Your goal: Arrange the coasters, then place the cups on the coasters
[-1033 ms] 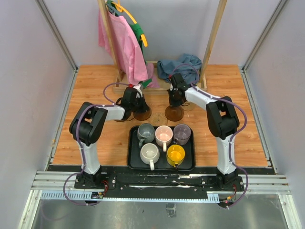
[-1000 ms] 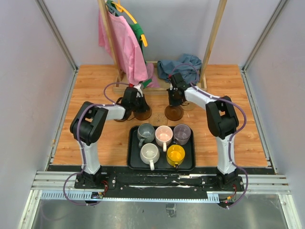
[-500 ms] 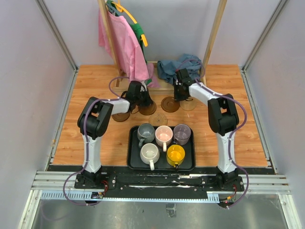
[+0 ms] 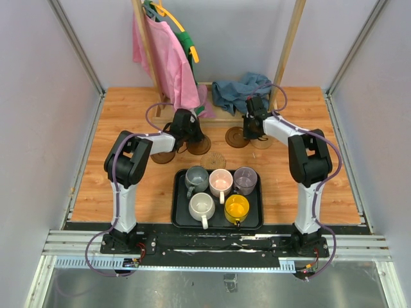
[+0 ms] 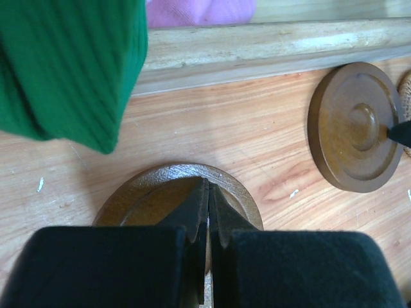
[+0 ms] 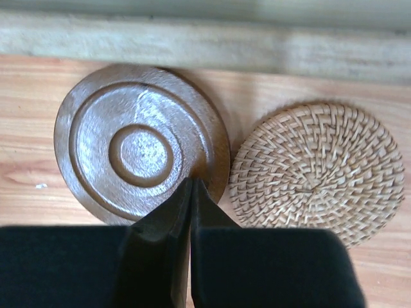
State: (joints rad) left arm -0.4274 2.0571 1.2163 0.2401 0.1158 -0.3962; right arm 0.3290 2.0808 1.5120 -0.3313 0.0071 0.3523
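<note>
On the wooden table (image 4: 128, 186), five coasters lie in a loose row in front of the wooden base rail (image 5: 270, 48) of a clothes rack, and five mugs stand in the black rectangular tray (image 4: 174, 205) nearer the arm bases. The left hand (image 5: 207, 192) has its two fingers pressed together with nothing between them; the tips rest over the far part of a dark brown round wooden coaster (image 5: 148, 199), just below a hanging green knitted cloth (image 5: 70, 64). The right hand (image 6: 191, 190) is likewise closed on nothing, its tips on the near edge of a second dark brown wooden coaster with raised rings (image 6: 138, 151). Just beside that one, on its right and about touching, lies a tan woven round coaster (image 6: 318, 170). From above, a third dark brown coaster (image 4: 160, 158) lies at the left end of the row, partly under the left arm, and a second tan woven coaster (image 4: 214, 160) lies nearer the tray, between the two hands. In the tray the back row reads dark grey mug (image 4: 196, 178), pale pink mug (image 4: 221, 181) and translucent lavender-grey mug (image 4: 245, 179); the front row holds the white mug (image 4: 202, 205) and the yellow mug (image 4: 237, 208). No mug stands on a coaster. A pink garment (image 4: 164, 58) hangs from the rack, and a blue-grey cloth heap (image 4: 241, 90) lies at its foot.
</note>
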